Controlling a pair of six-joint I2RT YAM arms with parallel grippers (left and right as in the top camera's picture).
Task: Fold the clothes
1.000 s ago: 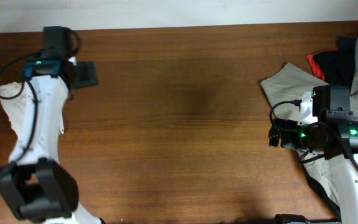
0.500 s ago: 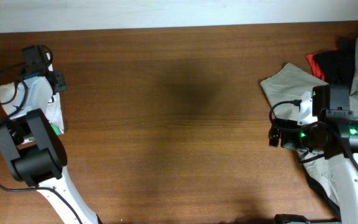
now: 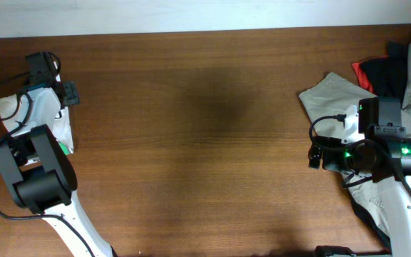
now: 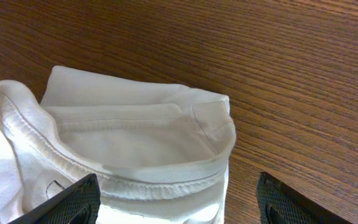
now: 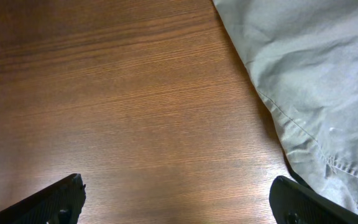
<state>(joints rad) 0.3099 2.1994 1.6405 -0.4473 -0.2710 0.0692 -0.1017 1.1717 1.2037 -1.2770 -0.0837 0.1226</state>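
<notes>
T-shirt bunched, collar facing left tool; axis unclear.

The wooden table carries a white T-shirt far left — khaki garment, black-and-red garment far right.

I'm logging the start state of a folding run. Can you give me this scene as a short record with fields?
target: white T-shirt, crumpled at the table's left edge, collar facing the camera
left pincer: open, over the collar, gripping nothing
right pincer: open, over bare wood beside the khaki garment
other clothes: black-and-red garment at the far right, next to the khaki one
surface: brown wooden table
folding: not yet begun
</notes>
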